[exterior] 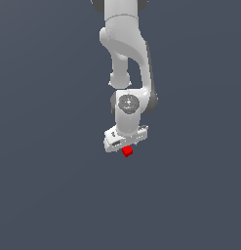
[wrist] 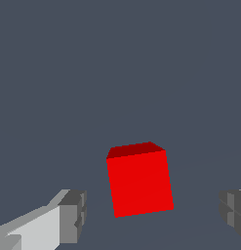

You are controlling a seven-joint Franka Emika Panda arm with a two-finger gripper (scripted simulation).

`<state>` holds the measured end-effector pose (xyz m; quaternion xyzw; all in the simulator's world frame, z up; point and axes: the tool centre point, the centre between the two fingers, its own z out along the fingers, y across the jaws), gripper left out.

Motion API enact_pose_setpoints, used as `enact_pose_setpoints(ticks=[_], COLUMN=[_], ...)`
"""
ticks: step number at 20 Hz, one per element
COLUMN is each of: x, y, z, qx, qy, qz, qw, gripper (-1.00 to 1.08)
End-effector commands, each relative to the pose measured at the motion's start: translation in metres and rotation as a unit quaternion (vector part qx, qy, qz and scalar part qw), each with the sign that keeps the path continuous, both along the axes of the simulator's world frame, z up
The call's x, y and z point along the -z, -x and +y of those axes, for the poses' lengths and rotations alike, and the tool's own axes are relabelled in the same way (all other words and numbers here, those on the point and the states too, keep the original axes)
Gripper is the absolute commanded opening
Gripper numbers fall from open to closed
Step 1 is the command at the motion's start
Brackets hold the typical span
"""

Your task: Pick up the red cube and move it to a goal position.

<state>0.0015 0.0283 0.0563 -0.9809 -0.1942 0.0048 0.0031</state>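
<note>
Here, tool (wrist: pixel 152 217) spread wide, red cube (wrist: pixel 139 181) between fingers (wrist: pixel 70 217), untouched

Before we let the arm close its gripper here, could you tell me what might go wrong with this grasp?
1. In the wrist view the red cube sits skewed between the open fingers, so closing may twist or push it rather than clamp it flat.
2. Gaps remain on both sides; one finger may touch first and shove the cube sideways.
3. In the exterior view the cube looks very small, so its height is hard to confirm.
</note>
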Motion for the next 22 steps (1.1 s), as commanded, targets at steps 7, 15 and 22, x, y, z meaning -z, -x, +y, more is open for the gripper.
enact_pose_setpoints(ticks=[7,15,22], x=[0.033,0.036,0.036], y=[-0.003,-0.004,-0.004], z=[0.008,0.009,0.009], qx=[-0.067,-0.074,-0.074], qy=[0.001,0.001,0.001], qz=[-0.005,-0.005,-0.005], qw=[0.9978,0.9973,0.9973], gripper=[1.0,-1.0,-1.0])
